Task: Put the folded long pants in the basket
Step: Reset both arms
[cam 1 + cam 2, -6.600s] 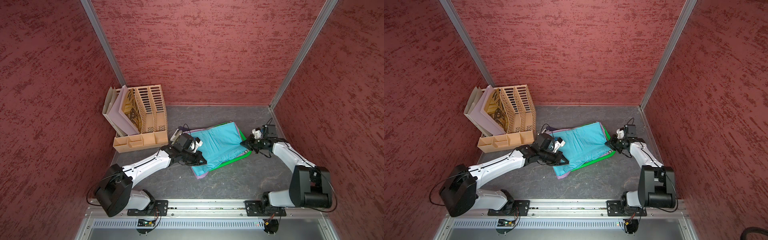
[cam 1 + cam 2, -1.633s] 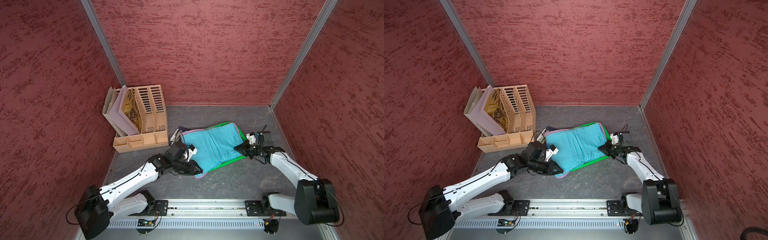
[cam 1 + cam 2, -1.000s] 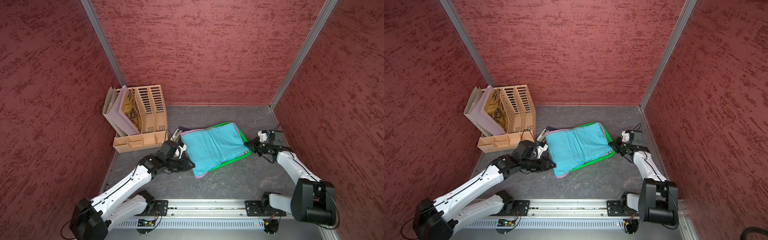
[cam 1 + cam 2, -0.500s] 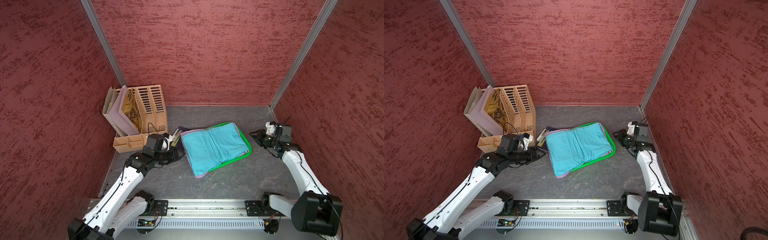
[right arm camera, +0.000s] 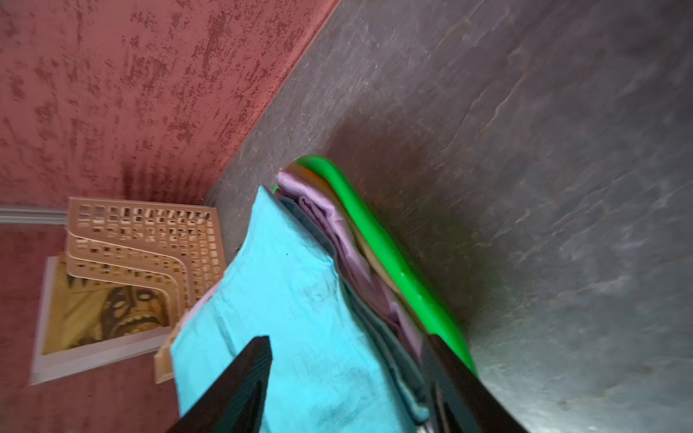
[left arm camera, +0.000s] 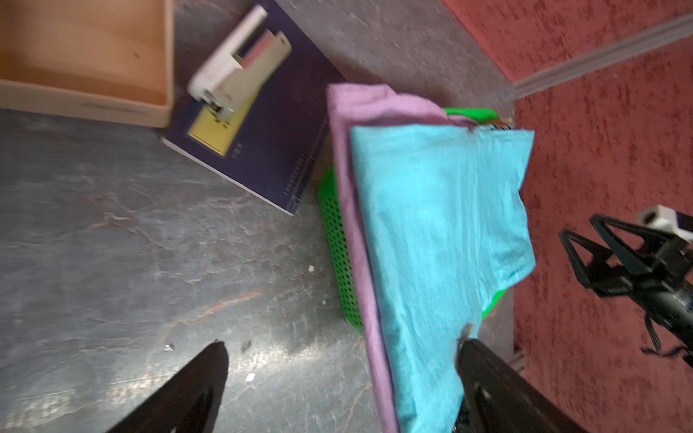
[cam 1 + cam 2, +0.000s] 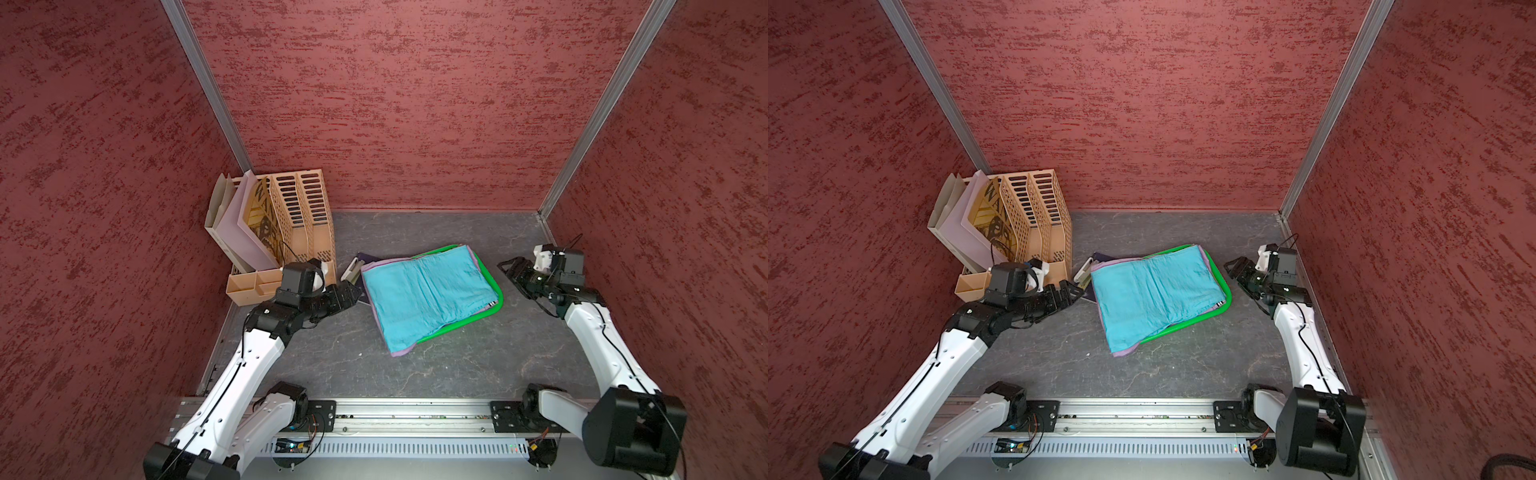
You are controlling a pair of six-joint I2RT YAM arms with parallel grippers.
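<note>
On the grey floor, in the middle: one green basket (image 7: 497, 291) with a pile of folded pants in it.
Pants I can count: four. One teal pair (image 7: 428, 291) on top, one lilac pair (image 6: 347, 123) under it, then a thin tan edge (image 5: 369, 258) and a bit of orange (image 5: 309, 173) at the far corner, seen from the right wrist.
How the pile sits: it is bigger than the basket, so the teal and lilac pairs hang over the near end and touch the floor.
Arms: two, one on each side of the basket.
Left gripper (image 7: 349, 291): its two black fingers stand wide apart and hold nothing. It is just beside the pile, not touching.
Right gripper (image 7: 513, 272): wide open too, with nothing in it, a little way off the basket's other side.
Paper rack: one beige slotted rack (image 7: 301, 220) in the back corner, with some folders.
Book: one dark book (image 6: 270, 123) flat on the floor beside the basket.
Stapler: one white stapler (image 6: 236, 71) lying on the book.
</note>
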